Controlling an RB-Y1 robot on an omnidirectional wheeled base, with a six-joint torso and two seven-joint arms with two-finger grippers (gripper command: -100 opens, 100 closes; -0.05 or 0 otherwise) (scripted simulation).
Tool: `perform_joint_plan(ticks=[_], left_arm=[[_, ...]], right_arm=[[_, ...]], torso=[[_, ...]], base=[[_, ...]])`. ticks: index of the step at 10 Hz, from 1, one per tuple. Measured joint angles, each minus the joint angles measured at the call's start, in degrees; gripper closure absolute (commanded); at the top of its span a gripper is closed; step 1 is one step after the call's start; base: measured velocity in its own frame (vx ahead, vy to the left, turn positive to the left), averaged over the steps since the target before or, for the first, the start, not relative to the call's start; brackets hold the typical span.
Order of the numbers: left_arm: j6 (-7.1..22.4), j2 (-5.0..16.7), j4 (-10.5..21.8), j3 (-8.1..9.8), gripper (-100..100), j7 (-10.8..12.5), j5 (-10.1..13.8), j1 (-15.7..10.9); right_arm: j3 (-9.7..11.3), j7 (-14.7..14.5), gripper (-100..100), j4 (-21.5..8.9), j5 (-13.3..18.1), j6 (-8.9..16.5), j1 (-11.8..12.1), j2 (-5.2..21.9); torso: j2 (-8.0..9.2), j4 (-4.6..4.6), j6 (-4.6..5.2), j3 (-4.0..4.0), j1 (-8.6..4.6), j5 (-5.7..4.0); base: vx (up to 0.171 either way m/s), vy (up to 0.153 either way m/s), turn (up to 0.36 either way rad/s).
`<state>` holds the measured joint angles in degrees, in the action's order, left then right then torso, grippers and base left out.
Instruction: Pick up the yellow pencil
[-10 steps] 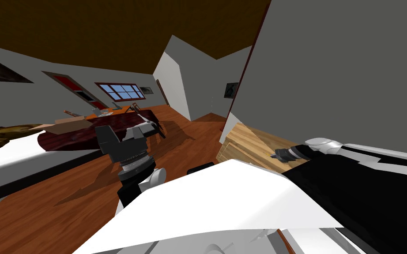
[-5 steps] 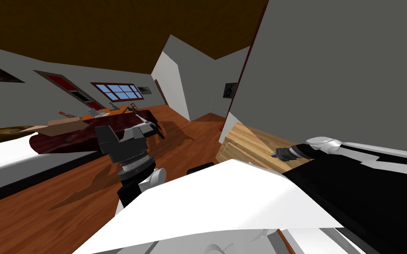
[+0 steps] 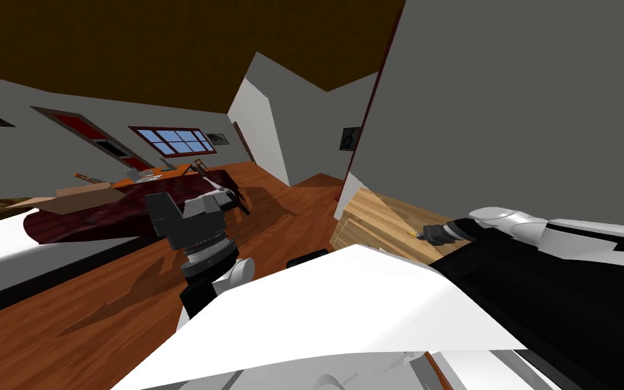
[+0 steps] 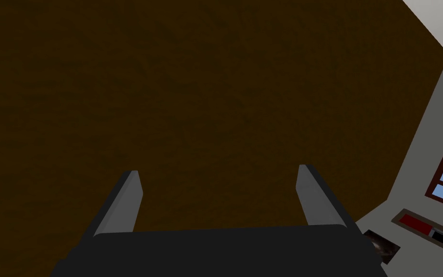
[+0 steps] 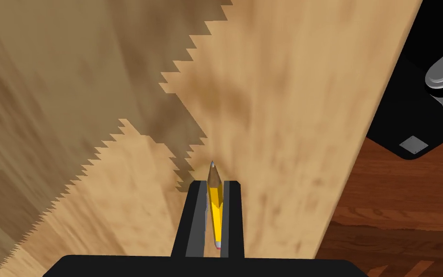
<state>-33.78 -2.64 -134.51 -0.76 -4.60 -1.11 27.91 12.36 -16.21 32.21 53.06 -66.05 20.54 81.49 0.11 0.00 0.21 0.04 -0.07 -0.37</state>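
Two grippers: beside the wooden top (image 5: pixel 288 96), left gripper (image 4: pixel 219 170) spread wide, idle; right gripper (image 5: pixel 215 185) clamped on the yellow pencil (image 5: pixel 215 216), tip poking past the jaws. Lift straight up with a firm squeeze so it won't slip.

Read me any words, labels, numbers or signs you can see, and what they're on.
None can be read.
The yellow faceted pencil in the right tool bears no print; the small dark framed picture on the grey wall is too small to make out.
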Motion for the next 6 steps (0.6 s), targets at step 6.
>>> perform_joint_plan(ticks=[6], left_arm=[[0.00,0.00,0.00,0.00,0,0.00,0.00,0.00]], right_arm=[[1.21,2.16,100,10.88,-4.86,5.83,4.61,5.61]], torso=[[-0.03,-0.01,-0.01,-0.02,0.01,-0.02]], base=[[0.015,-0.030,-0.081]])
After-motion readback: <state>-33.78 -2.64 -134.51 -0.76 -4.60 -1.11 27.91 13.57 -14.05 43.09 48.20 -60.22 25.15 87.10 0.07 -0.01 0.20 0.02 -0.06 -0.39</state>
